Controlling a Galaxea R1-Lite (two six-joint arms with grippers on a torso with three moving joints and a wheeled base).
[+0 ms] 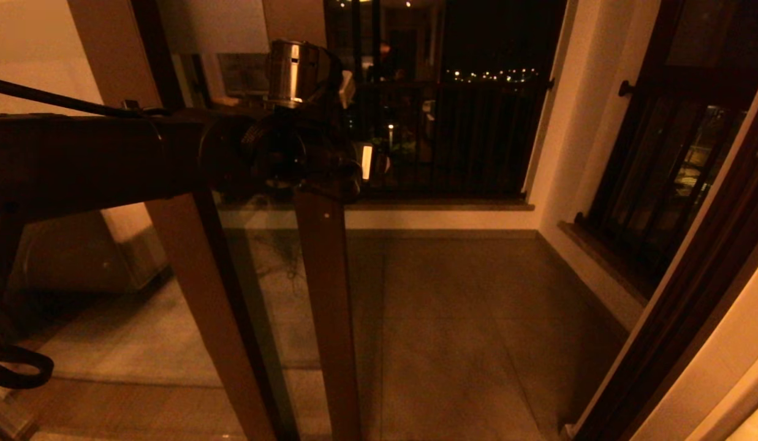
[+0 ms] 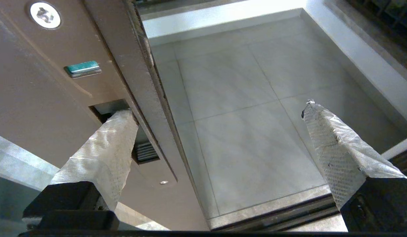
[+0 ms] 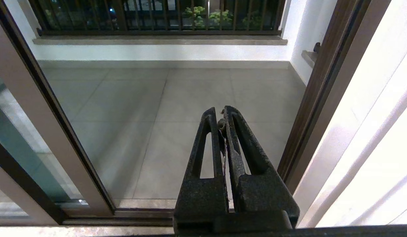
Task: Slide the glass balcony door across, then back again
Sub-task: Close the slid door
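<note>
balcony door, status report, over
Left claw open, one finger hooked in the glass balcony door handle recess. Right claw shut, idle, facing the open gap. Doorway unobstructed.

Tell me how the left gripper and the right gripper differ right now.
The left gripper is spread wide; the right gripper is pressed shut. One left fingertip sits in the recessed handle of the brown-framed glass balcony door; the right gripper touches nothing, hanging before the open doorway. Both point toward the tiled balcony floor.
</note>
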